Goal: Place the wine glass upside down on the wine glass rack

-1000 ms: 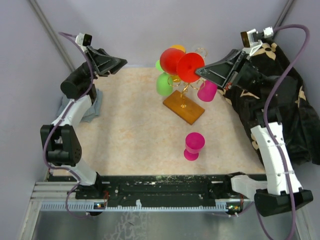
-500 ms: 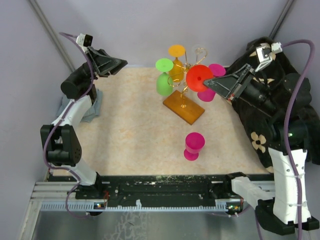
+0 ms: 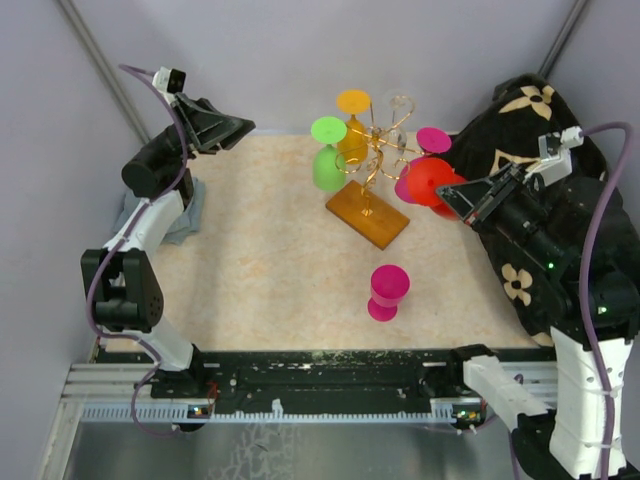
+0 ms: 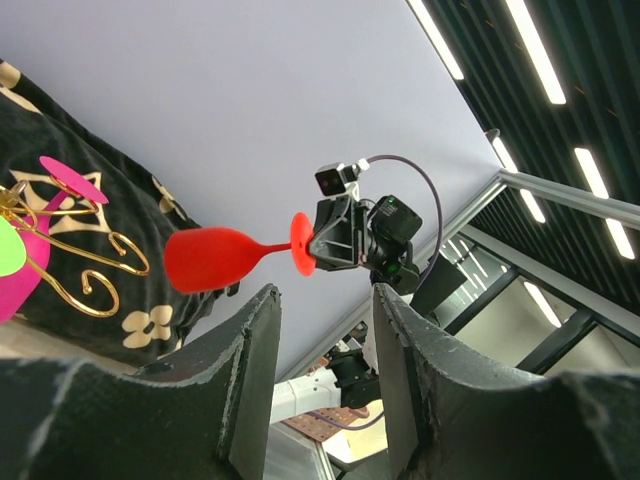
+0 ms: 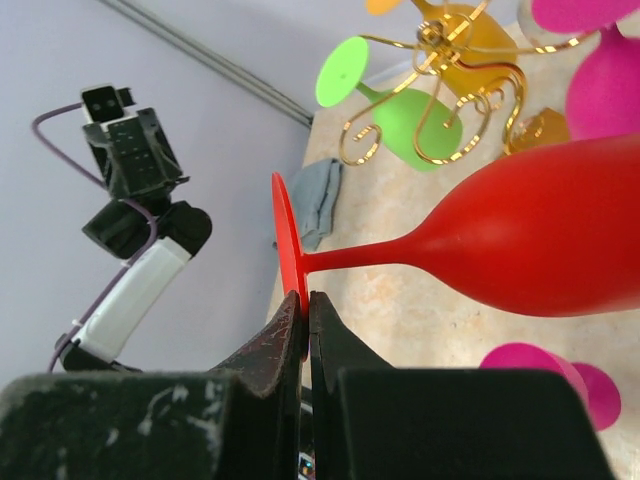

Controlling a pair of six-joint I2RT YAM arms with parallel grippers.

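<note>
Pinching the thin edge of the red glass (image 5: 540,240) by its round foot, the right jaws are clenched tight, as the right wrist view shows. The glass hangs aslant in the air above the surface (image 3: 260,250). Its long axis slants down, from the foot at the jaws, along the stem, to the bowl.

From overhead, the bowl hangs just beside the rack's right side, close against a magenta glass (image 3: 433,140) already hung there; whether they touch I cannot tell. A green glass (image 3: 326,168) and an orange glass (image 3: 352,140) hang on the rack's left and far sides.

The right arm is by far the nearer. The left jaws sit well apart at the far left, half released and holding nothing. I judge the glass must yet turn fully bowl-down, foot up, before its stem can slip into a free gold scroll.

A second magenta glass (image 3: 388,292) stands alone on the speckled beige surface, nearer the arm bases. A black flowered cloth (image 3: 525,100) is heaped at the right edge, a grey cloth (image 3: 190,210) at the left. Plain lilac walls enclose the surface.
</note>
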